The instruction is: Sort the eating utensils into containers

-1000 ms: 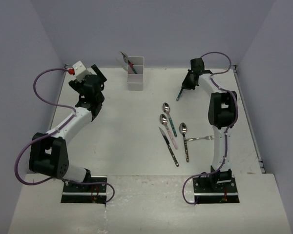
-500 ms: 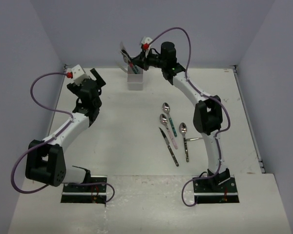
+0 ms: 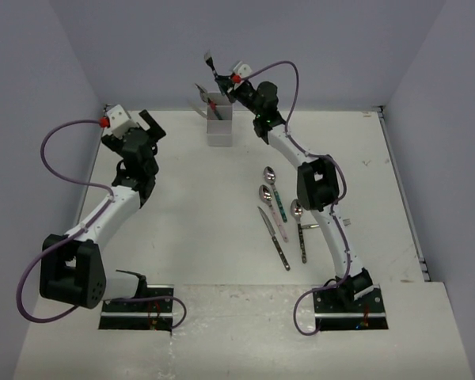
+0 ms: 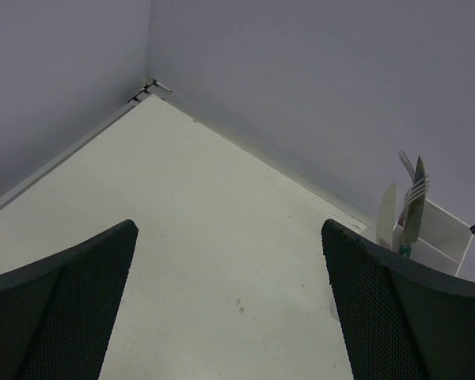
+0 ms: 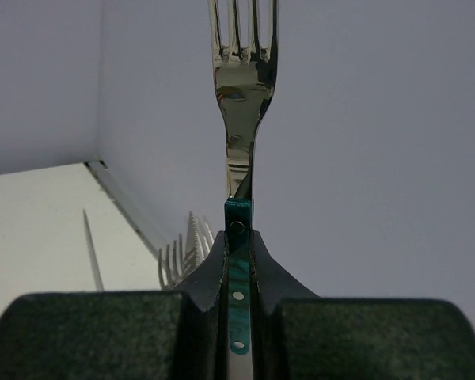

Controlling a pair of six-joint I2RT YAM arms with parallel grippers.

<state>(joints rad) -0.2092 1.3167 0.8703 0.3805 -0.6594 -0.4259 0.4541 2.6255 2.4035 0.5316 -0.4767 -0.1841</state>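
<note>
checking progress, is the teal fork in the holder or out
Out: the right tool grips the teal fork by its handle, tines up, held clear of the white holder.

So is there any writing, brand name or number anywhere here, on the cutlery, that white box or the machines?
No text can be read anywhere.
teal-handled fork: no stamp visible.
white holder: plain walls.
left arm, right arm: any lettering is too small to tell.

A: Work surface?
B: White table (image 3: 190,229), matte, evenly lit.
A: Enclosure?
B: Three plain pale-lavender panels — back wall (image 3: 317,47), left wall (image 3: 28,119), right wall (image 3: 451,119) — standing at the table's far and side edges, a thin seam along each join.
</note>
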